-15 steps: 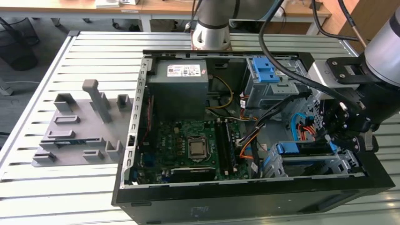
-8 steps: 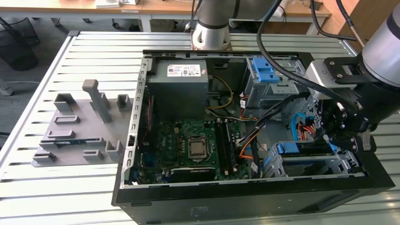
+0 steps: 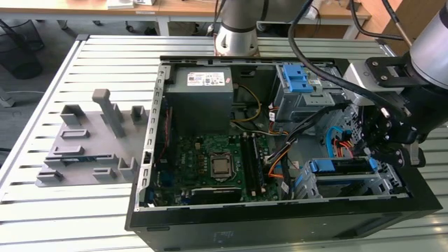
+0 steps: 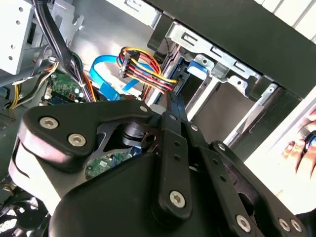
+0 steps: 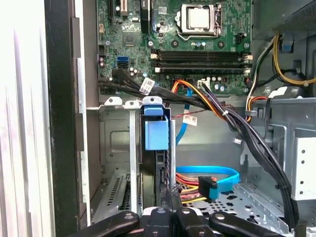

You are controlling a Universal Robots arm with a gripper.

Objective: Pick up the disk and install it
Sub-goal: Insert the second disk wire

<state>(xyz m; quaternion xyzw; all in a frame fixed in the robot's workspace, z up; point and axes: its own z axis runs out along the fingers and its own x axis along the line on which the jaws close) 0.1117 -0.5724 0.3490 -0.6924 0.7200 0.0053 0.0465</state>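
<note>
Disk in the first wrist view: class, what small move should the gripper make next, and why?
Probably a short, gentle push along the slot. The disk stands on edge inside the cage, the shut gripper is lined up close to its end, and whether it is fully seated cannot be told.

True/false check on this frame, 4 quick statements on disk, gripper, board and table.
1. The disk sits in the drive cage inside the computer case. True.
2. A cooler covers the CPU socket. False: the socket is bare.
3. A grey fixture lies on the table, at the exterior view's left of the case. True.
4. The gripper hovers over the power supply. False: it is at the drive cage, by the disk.
</note>
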